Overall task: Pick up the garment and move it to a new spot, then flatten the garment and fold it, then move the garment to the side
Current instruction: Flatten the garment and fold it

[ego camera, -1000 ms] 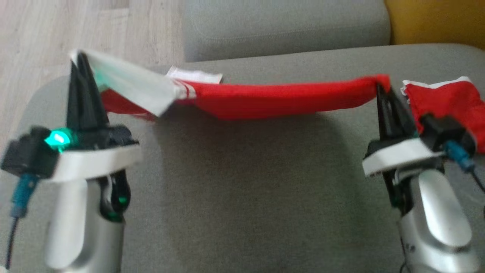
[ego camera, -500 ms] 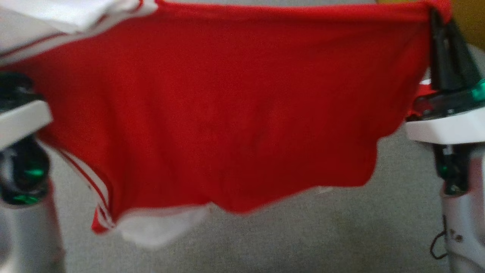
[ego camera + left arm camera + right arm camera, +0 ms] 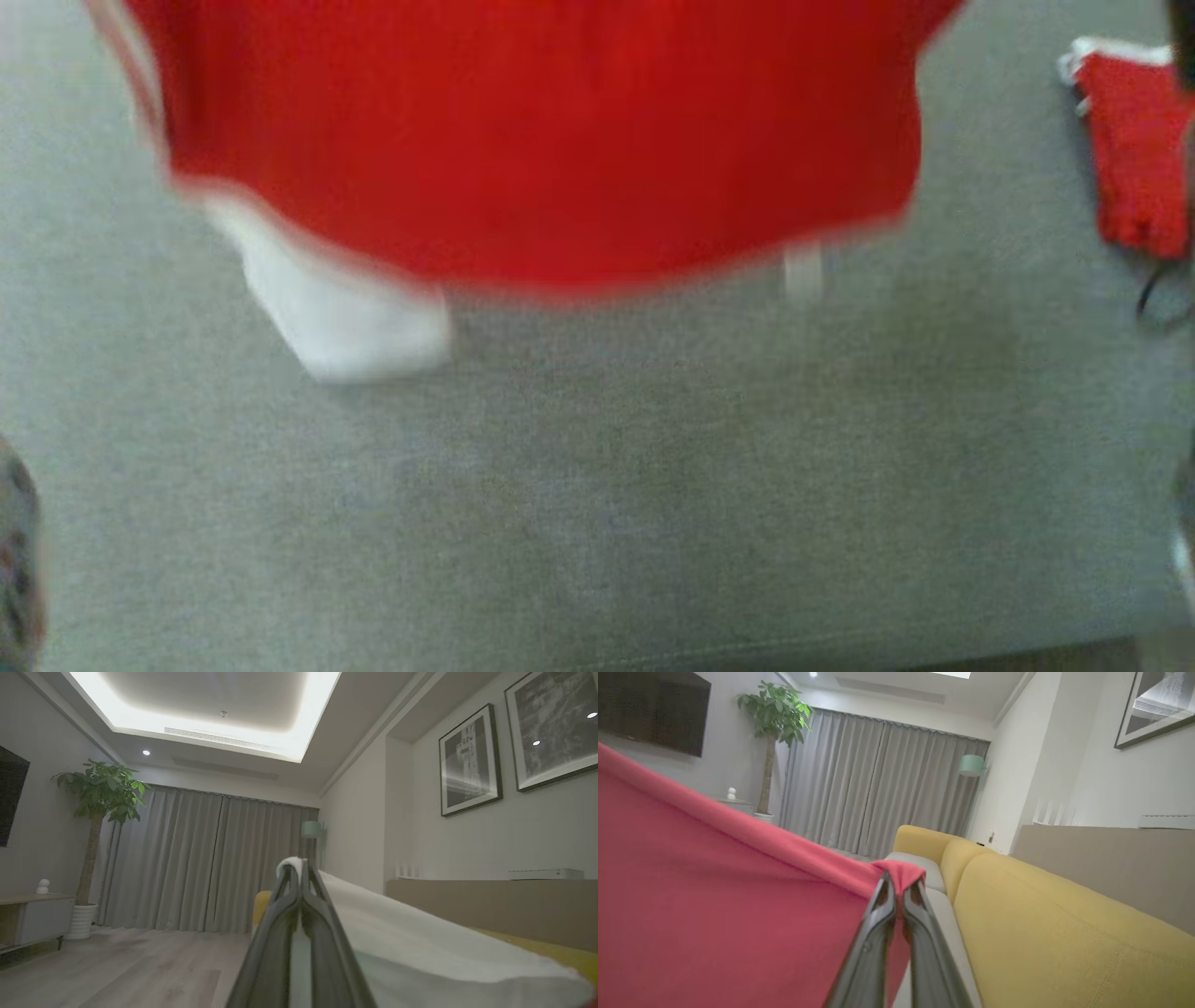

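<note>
Red garment (image 3: 541, 140) hangs, blurred, above the grey sofa seat (image 3: 597, 485). Left gripper (image 3: 297, 870): jaws pinched on its white edge. Right gripper (image 3: 900, 884): jaws pinched on a red corner.

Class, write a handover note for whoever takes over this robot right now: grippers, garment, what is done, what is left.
Left gripper: shut on the white part of the red and white fabric garment.
Right gripper: shut on its red edge.
The garment hangs between both, over the grey fabric sofa seat.
Done: pickup.
Left: lay it at a new spot, flatten, fold, move it aside.
</note>
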Tool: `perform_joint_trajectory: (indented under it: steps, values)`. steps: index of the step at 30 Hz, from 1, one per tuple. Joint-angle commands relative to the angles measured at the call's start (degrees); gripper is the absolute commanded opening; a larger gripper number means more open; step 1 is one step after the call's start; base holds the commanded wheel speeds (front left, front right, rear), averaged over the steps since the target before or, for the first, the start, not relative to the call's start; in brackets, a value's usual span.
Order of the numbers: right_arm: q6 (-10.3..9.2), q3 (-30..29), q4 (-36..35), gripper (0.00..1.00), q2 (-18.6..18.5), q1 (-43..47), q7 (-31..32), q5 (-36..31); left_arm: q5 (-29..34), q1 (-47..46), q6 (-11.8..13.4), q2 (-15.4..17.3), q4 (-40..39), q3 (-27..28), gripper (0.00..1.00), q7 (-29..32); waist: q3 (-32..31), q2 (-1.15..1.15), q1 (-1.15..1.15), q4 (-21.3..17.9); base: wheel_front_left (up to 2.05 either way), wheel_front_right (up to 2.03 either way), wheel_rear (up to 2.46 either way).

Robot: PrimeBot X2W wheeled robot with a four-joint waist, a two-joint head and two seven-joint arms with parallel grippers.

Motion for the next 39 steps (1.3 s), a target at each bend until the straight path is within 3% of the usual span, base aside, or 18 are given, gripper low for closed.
perform_joint_trajectory:
  steps: [1, 6, 10, 20, 31, 39]
  values:
    - [-0.11, 1.85, 5.09, 0.0, -0.62, -8.06, -2.77, -2.07, 2.12, -7.6, -0.22, 4.09, 4.77, 0.49, 0.0, -2.72, 6.36, 0.0, -0.03, -0.15, 0.0, 0.0, 0.0]
    - [-0.11, 0.59, 21.3, 0.0, 0.66, -22.43, -11.69, -8.22, 4.82, -18.96, -0.34, 3.54, 18.43, -1.23, 0.0, -10.72, 7.4, 0.0, -0.03, 0.96, 0.0, 0.0, 0.0]
    - [-0.11, -0.09, 28.4, 0.0, 1.32, -25.23, -15.62, -11.46, 5.76, -21.38, -0.89, 2.9, 23.83, -2.92, 0.0, -14.03, 6.82, 0.0, -0.03, 1.81, 0.0, 0.0, 0.0]
    - [-0.11, 5.11, 43.22, 0.0, 0.74, -15.96, -18.64, -13.92, 8.49, -8.52, -2.05, 3.69, 32.15, -12.7, 0.0, -16.46, 3.69, 0.0, -0.03, 3.99, 0.0, 0.0, 0.0]
    - [-0.11, 19.06, 55.0, 0.0, -1.79, -4.82, -14.91, -4.21, 5.42, 14.14, -2.09, 8.85, 27.89, -27.81, 0.0, -16.43, -3.48, 0.0, -0.03, 6.56, 0.0, 0.0, 0.0]
    - [-0.11, 32.88, 51.83, 0.0, -5.19, 2.59, -7.03, 8.71, 1.79, 25.48, -2.09, 15.3, 19.77, -37.11, 0.0, -11.51, -9.68, 0.0, -0.03, 6.78, 0.0, 0.0, 0.0]
